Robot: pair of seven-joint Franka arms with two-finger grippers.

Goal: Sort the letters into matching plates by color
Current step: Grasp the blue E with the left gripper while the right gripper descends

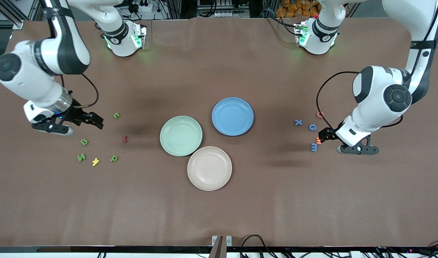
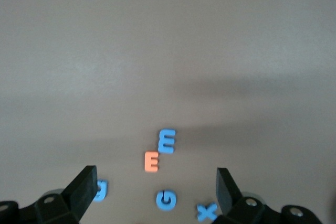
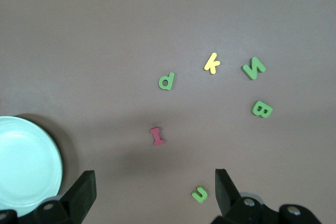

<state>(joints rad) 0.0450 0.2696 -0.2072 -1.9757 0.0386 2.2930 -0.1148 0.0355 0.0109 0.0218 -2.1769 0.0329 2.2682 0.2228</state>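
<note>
The pale green plate and the blue plate sit mid-table. Several green letters lie toward the right arm's end; the right wrist view shows a green letter close to one finger and the green plate's rim. My right gripper hangs open over them, holding nothing. Blue letters X, G and m lie toward the left arm's end. My left gripper is open above them, with the G between its fingers and another blue letter beside one finger.
A beige plate sits nearer the front camera than the other two plates. A yellow letter and a red letter lie among the green ones. An orange letter and a pink letter lie among the blue ones.
</note>
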